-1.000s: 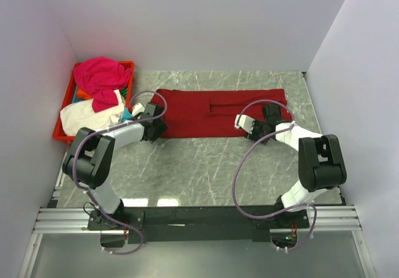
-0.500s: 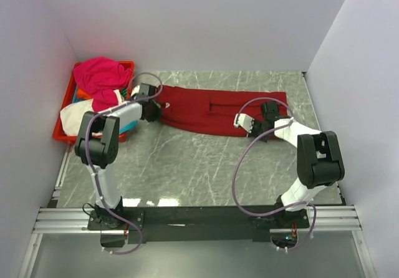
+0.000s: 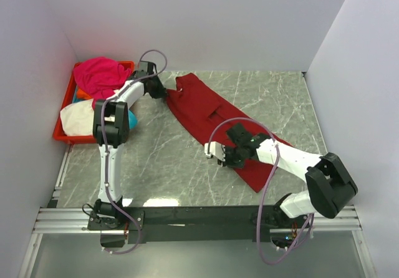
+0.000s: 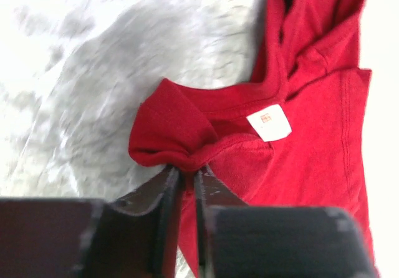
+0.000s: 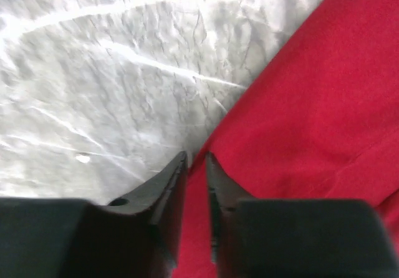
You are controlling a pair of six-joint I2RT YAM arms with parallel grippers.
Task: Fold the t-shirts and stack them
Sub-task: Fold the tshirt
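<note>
The dark red t-shirt (image 3: 206,110) lies folded into a long strip, slanting from the far left to the near right of the marble table (image 3: 187,166). My left gripper (image 3: 158,91) is shut on its collar end, a bunched fold (image 4: 181,147) with a white label (image 4: 269,118) beside it. My right gripper (image 3: 225,155) is shut on the strip's near edge (image 5: 262,128). Magenta (image 3: 100,75) and cream-white (image 3: 78,119) t-shirts are heaped in the crate, with cyan (image 3: 123,119) and a bit of orange (image 3: 83,94) showing.
A red plastic crate (image 3: 62,134) stands at the far left against the wall. White walls close in the table at the back and both sides. My right arm's cable (image 3: 265,184) loops over the near right.
The red strip has swung from lying crosswise to slanting. My left gripper carried its end up to the far left by the crate; my right gripper pulled the other end nearer and leftward.
</note>
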